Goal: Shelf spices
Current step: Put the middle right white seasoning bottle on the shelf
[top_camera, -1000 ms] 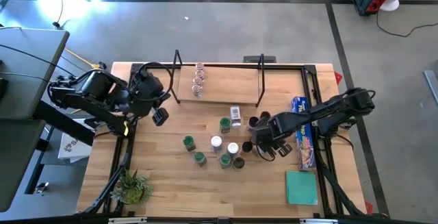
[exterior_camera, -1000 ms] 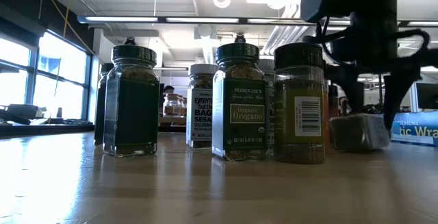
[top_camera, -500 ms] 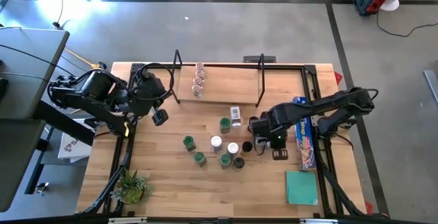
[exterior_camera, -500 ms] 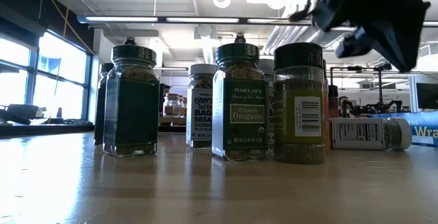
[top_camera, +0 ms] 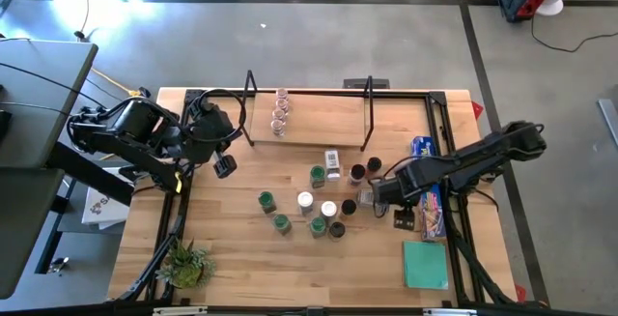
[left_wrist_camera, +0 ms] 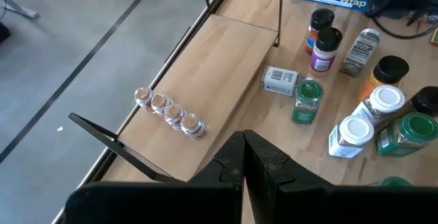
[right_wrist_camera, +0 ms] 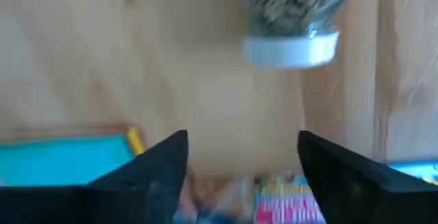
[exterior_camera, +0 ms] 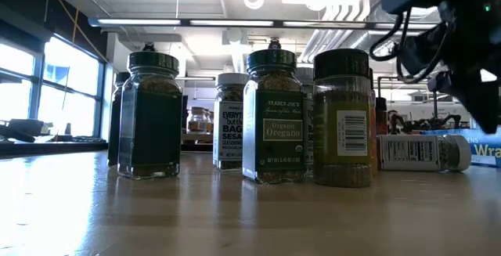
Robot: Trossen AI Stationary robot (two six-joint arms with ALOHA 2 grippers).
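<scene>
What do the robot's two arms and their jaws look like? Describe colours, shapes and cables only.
Both arms are black, built of chunky jointed segments. The left arm has black cable looping over it. The right arm is long and slim, with cables trailing beside it. The left gripper and the right gripper each end in two flat, matte black jaws.

The wooden table (top_camera: 222,258) carries the shelf (top_camera: 309,118), a cluster of spice jars (top_camera: 309,205), a blue foil-wrap box (top_camera: 428,200), a teal square (top_camera: 426,264) and a small plant (top_camera: 186,263).
</scene>
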